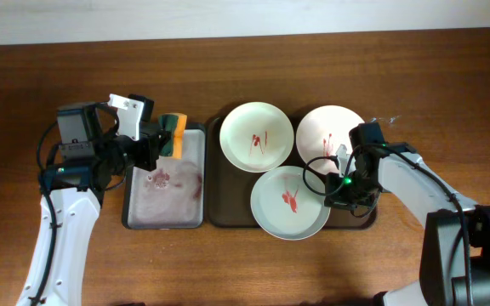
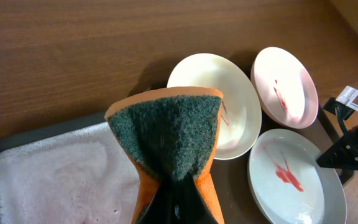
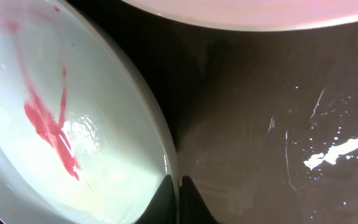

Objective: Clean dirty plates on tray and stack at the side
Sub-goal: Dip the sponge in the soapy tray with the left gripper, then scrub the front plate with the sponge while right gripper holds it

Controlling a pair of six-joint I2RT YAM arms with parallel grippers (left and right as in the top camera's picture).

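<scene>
The left fingers (image 2: 179, 208) squeeze the orange and green sponge (image 2: 166, 134), ready to scrub. The right fingers (image 3: 194, 208) pinch the round pale green plate (image 3: 92, 143) by its rim to steady it.

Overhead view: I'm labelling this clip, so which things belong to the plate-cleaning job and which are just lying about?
Job: white plate, pink plate, green plate, brown tray, sponge, grey tray.
Merely there: table.

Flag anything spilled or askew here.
Red smears mark the white plate, pink plate and green plate, which overhangs the brown tray's front rim. Pink stains tint the foam in the grey tray.
</scene>
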